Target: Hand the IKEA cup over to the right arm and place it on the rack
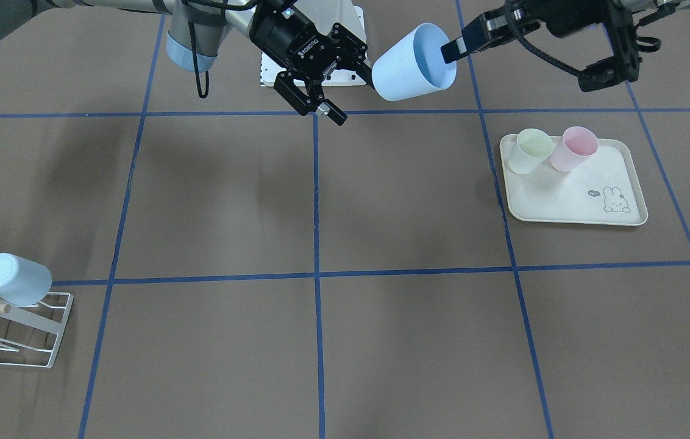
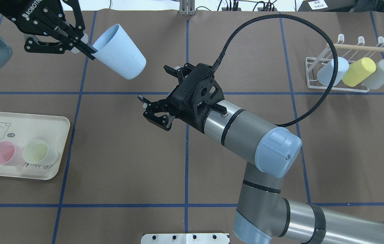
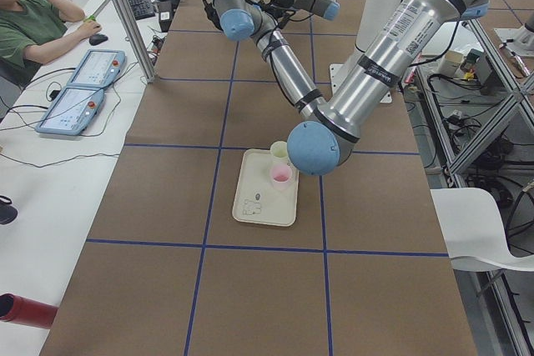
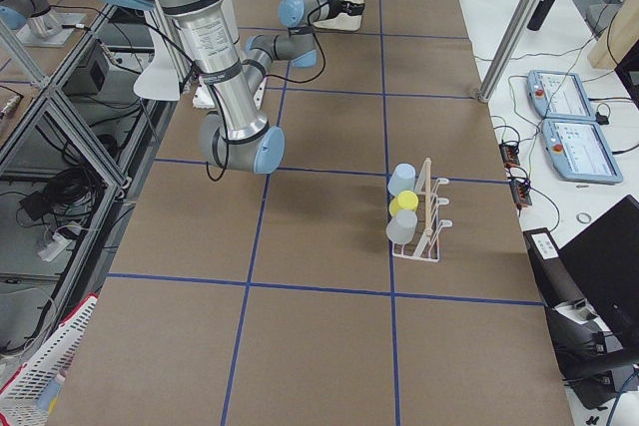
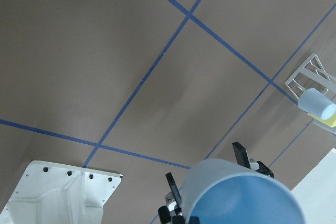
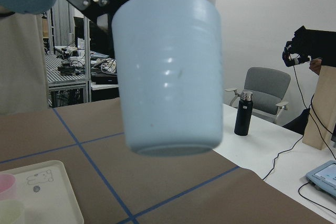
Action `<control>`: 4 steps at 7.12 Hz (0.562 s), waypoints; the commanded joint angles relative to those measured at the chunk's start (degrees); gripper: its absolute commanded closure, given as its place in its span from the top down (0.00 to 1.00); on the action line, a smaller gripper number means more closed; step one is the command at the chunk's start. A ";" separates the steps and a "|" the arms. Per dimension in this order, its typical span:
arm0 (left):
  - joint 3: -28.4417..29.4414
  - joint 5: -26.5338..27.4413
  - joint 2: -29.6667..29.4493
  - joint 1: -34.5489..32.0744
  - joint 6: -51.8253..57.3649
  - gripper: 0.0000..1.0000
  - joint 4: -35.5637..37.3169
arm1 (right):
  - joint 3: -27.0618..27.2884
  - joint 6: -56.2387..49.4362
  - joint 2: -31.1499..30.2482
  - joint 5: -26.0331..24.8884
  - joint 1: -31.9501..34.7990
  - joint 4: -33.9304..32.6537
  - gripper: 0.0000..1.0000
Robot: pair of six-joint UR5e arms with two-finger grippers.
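The light blue IKEA cup (image 1: 409,64) hangs tilted in the air over the table's far side. My left gripper (image 1: 450,52) is shut on its rim, one finger inside and one outside. The same cup (image 2: 120,52) has its base turned toward my right gripper (image 2: 153,83), which is open and a short way off, not touching. In the right wrist view the cup (image 6: 168,72) fills the middle, base nearest. The white wire rack (image 2: 309,73) stands at the far right with three cups on its prongs.
A cream tray (image 2: 25,122) with a rabbit drawing holds a pink cup (image 2: 3,153) and a pale green cup (image 2: 37,151) at the near left. A white base plate (image 2: 185,238) sits at the near edge. A person sits at a side desk (image 3: 50,156).
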 commanded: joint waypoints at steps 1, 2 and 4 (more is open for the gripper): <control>0.03 1.89 -0.61 2.03 -0.49 0.00 -0.01 | -0.27 -2.40 1.39 -3.26 -2.14 0.03 0.95; 0.03 2.24 -0.87 2.21 -0.49 0.00 -0.01 | -0.18 -2.49 1.40 -3.62 -2.24 0.03 0.95; 0.03 2.25 -0.79 2.48 -0.49 0.00 -0.01 | 0.08 -4.85 1.40 -3.72 -2.15 0.03 0.96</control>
